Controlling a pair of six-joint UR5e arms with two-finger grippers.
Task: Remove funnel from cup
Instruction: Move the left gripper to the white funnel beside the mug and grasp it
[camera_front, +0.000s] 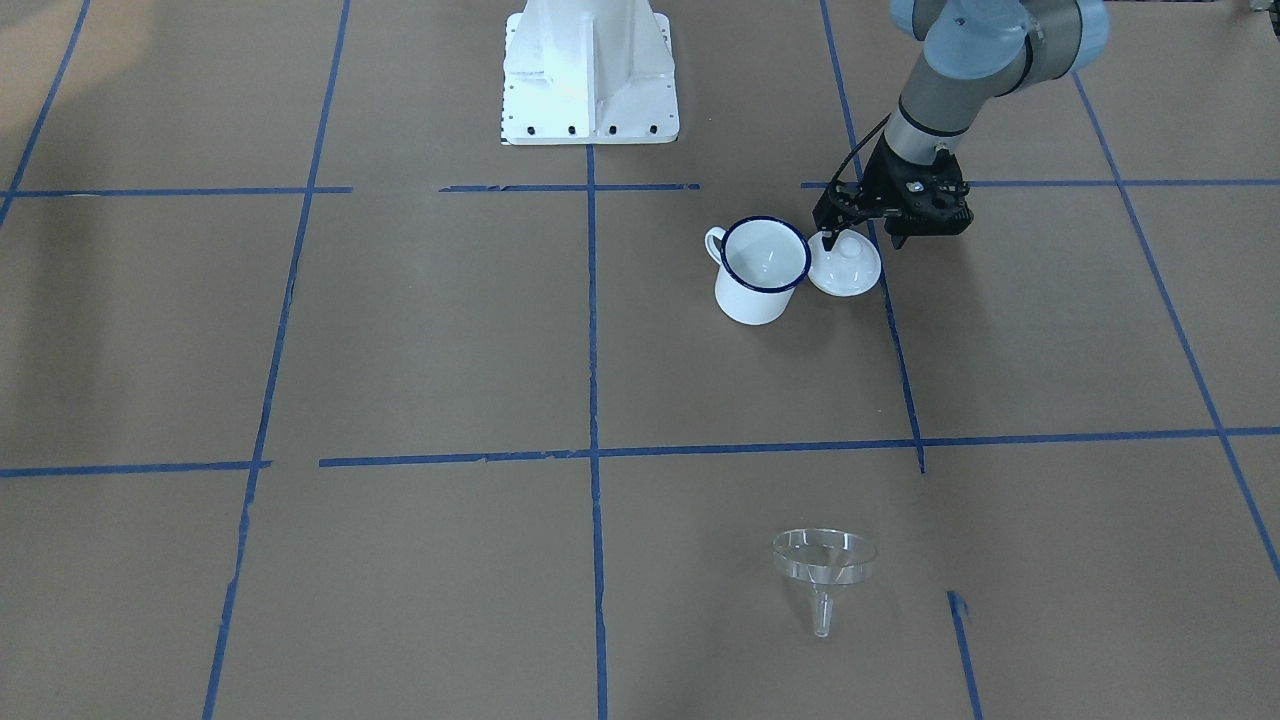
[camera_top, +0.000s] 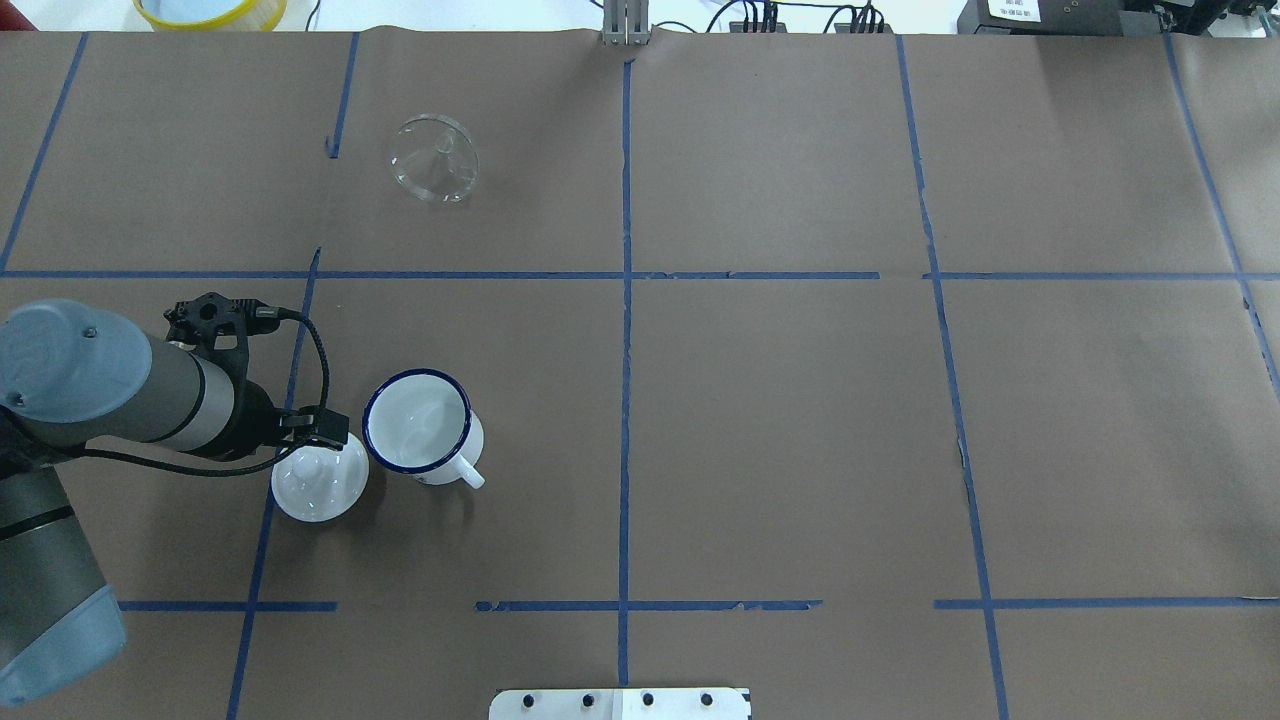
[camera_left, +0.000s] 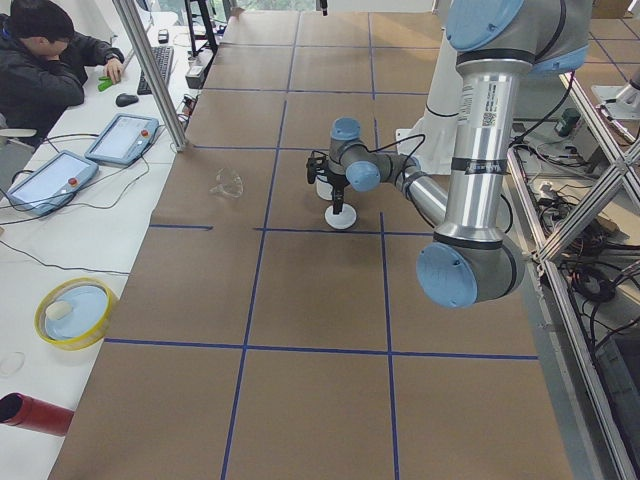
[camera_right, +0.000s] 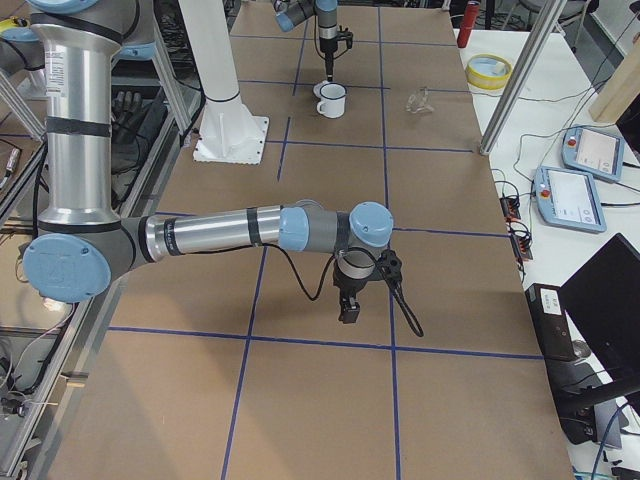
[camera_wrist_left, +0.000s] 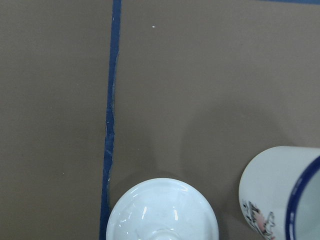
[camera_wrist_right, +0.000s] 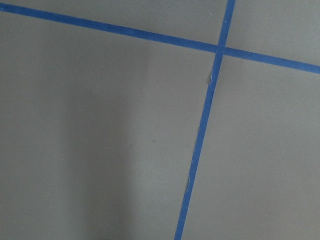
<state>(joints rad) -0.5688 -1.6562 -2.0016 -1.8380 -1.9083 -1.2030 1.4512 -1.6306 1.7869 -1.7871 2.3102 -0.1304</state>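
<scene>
— Across the table, in the front-facing view, how does the left arm (camera_front: 950, 90) sit?
— It reaches down at that view's right. The left gripper (camera_front: 860, 240) hangs over a white lid (camera_front: 845, 270), fingers apart on either side of the knob, gripping nothing.
— And the task's things?
— The cup (camera_front: 760, 270) stands upright and empty, just beside the lid. The funnel (camera_front: 822, 565) lies on the table (camera_front: 400, 330), well apart from the cup.
— From overhead?
— Brown paper crossed by blue tape lines (camera_top: 626, 400). The funnel is toward the far edge, the cup and lid on the robot's left. The left gripper's fingers show at the lid's edge here.
— The left side view?
— The near arm bends low to the lid. An operator (camera_left: 45, 60) sits at a white desk with tablets (camera_left: 120, 138) and a yellow bowl (camera_left: 75, 312).
— The right side view?
— The right arm (camera_right: 230, 228) stretches out low, and the right gripper (camera_right: 350, 305) points down over bare paper. I cannot tell how its jaws stand.
— The wrist cameras?
— The left shows the lid, the cup's side and one tape line. The right shows only paper and crossing tape.
</scene>
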